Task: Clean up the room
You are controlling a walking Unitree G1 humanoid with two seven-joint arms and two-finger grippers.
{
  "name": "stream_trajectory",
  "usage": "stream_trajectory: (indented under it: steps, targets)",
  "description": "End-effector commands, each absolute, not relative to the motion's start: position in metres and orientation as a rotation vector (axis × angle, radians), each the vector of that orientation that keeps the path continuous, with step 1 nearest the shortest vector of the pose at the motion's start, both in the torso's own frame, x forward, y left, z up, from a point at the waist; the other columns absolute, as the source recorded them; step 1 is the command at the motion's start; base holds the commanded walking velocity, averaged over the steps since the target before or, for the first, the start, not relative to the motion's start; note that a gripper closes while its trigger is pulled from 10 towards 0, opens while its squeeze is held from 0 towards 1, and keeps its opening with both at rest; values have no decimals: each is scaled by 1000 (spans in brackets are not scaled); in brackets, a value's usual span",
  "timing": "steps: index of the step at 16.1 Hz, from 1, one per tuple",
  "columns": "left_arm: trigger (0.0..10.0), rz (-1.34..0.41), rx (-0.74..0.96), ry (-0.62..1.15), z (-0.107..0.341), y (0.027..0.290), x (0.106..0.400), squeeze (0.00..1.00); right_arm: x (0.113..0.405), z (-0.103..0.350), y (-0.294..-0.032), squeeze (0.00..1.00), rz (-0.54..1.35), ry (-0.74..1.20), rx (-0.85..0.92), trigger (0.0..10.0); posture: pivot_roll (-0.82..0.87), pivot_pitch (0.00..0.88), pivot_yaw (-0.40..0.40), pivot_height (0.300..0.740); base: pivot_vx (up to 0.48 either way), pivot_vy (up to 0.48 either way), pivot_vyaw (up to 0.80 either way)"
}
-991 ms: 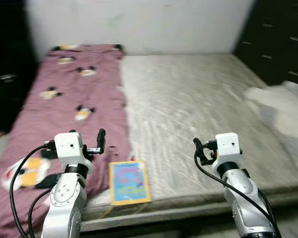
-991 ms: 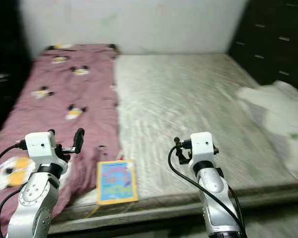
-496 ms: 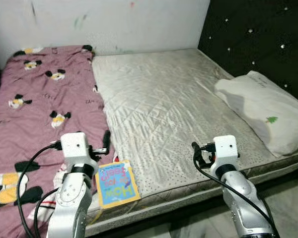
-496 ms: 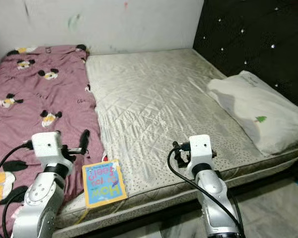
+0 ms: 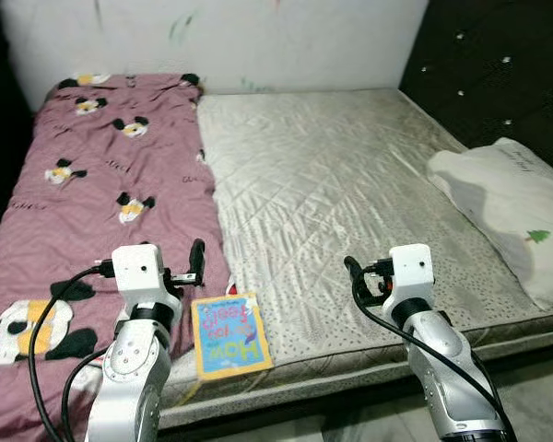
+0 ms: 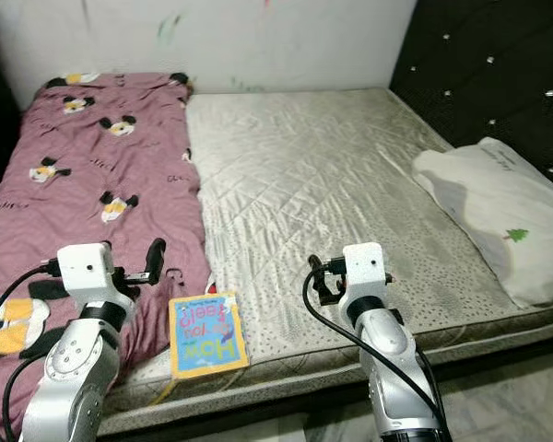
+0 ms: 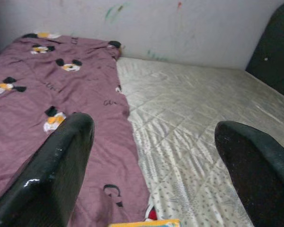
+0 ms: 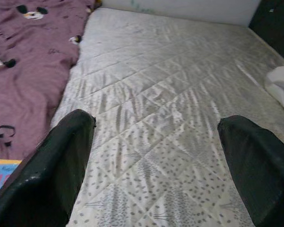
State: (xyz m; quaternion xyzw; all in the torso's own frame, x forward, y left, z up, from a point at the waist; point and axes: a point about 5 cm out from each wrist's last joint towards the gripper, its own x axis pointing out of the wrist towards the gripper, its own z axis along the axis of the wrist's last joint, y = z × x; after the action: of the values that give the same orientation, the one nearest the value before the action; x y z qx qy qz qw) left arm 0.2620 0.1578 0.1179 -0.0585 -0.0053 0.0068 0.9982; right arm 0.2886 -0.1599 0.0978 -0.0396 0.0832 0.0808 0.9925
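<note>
Blue, yellow-bordered book (image 5: 229, 335) flat at the bed's (image 5: 350, 203) near edge; left claw (image 5: 196, 262) and right claw (image 5: 352, 276) both spread, empty

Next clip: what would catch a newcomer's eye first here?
A bright children's book lies at the near edge of the bare quilted mattress, beside the maroon cartoon-print blanket. A white pillow sits at the robot's right. The left gripper and right gripper are raised over the bed, fingers open.

At the right edge of the frame we see the pillow (image 5: 511, 216) cut off; the book (image 7: 144, 223) barely peeks in at the bottom edge of the left wrist view.
</note>
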Motion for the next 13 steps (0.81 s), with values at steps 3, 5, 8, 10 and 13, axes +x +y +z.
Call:
stream_trajectory:
  steps: [3, 5, 8, 10, 13]
  targets:
    - [10000, 35, -117, 0, 118, 158, 257, 0, 288, 103, -158, 0, 182, 159, -86, 10000, -4, 92, -51, 705, 0, 0, 0]
    - [10000, 31, -120, -3, 119, 155, 257, 0, 290, 102, -158, 0, 187, 162, -84, 10000, -4, 102, -49, 686, 0, 0, 0]
    - [10000, 39, -120, -7, 121, 156, 260, 0, 292, 103, -159, 0, 187, 165, -81, 10000, -5, 111, -49, 686, 0, 0, 0]
    - [10000, 56, -131, -5, 121, 158, 262, 0, 293, 103, -159, 0, 189, 167, -83, 10000, -6, 114, -50, 686, 0, 0, 0]
    - [10000, 95, -140, 0, 122, 161, 263, 0, 293, 101, -158, 0, 204, 183, -61, 10000, -5, 116, -51, 686, 0, 0, 0]
